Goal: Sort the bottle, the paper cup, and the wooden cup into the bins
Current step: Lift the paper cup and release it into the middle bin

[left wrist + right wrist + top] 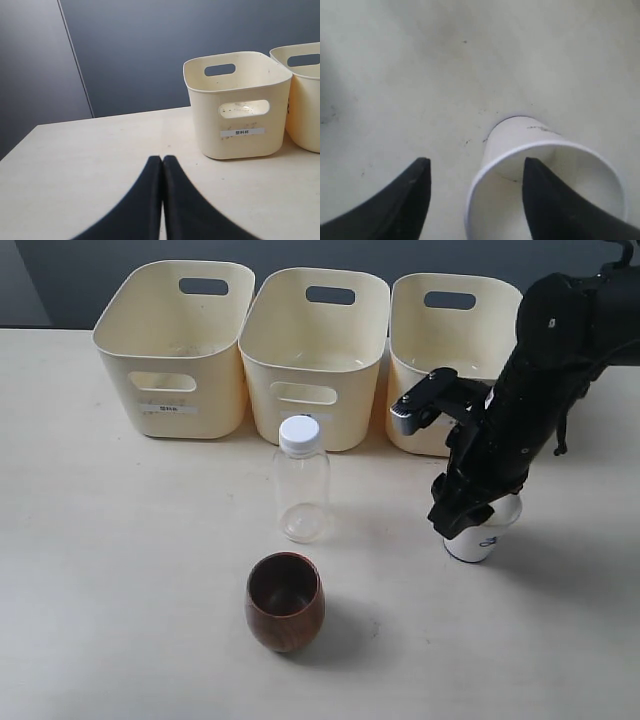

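The white paper cup (478, 540) stands upright on the table at the right. My right gripper (470, 508) is open over it: in the right wrist view one finger (555, 200) reaches inside the paper cup (510, 137) and the other finger (395, 200) is outside its rim. The clear bottle (301, 483) with a white cap stands mid-table. In front of it sits the brown wooden cup (285, 600). Three cream bins (312, 355) line the back. My left gripper (162, 159) is shut on nothing, low over the table, out of the exterior view.
In the left wrist view a labelled bin (239, 105) stands ahead on the right, with a second bin (306, 100) at the frame's edge. A dark wall runs behind the table (110, 560).
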`<state>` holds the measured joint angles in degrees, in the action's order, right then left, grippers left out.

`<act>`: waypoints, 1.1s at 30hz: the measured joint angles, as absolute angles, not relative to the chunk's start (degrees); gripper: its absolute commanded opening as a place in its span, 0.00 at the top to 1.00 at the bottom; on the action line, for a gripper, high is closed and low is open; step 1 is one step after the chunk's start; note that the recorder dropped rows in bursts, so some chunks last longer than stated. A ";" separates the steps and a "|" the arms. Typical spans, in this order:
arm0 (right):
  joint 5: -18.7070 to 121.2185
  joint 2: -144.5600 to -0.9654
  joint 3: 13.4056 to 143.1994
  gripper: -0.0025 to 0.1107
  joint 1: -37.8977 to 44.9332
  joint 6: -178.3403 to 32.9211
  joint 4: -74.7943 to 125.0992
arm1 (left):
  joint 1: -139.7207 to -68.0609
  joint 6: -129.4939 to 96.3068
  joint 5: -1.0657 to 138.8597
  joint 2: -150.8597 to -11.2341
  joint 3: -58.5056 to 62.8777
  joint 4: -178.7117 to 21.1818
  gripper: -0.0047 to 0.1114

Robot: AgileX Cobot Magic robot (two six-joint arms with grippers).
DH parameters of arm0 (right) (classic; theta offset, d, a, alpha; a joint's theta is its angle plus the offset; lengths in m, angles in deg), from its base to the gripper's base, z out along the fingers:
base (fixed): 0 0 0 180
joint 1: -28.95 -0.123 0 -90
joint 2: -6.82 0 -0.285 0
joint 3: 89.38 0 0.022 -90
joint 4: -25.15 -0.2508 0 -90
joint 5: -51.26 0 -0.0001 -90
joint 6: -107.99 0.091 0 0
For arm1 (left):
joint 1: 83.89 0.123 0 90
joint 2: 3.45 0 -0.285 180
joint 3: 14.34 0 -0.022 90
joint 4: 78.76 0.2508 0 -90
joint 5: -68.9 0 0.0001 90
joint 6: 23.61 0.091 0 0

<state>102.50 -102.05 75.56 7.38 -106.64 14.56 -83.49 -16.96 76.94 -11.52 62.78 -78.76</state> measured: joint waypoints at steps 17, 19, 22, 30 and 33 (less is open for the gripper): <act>96.34 -85.61 84.61 0.99 7.16 -105.40 15.99 | -83.49 -16.96 76.94 -11.52 62.78 -78.76 0.96; 95.39 -84.52 86.38 0.99 7.16 -105.54 15.45 | -83.49 -16.96 76.94 -11.52 62.78 -78.76 0.96; 94.49 -84.40 89.00 0.99 7.16 -106.41 14.21 | -83.49 -16.96 76.94 -11.52 62.78 -78.76 0.96; 89.83 -90.30 95.41 0.99 4.02 -110.26 11.68 | -83.49 -16.96 76.94 -11.52 62.78 -78.76 0.96; 89.52 -94.36 98.15 0.99 3.69 -110.50 11.50 | -83.49 -16.96 76.94 -11.52 62.78 -78.76 0.96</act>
<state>89.52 -94.36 98.15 3.69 -110.50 11.50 -83.49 -16.96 76.94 -11.52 62.78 -78.76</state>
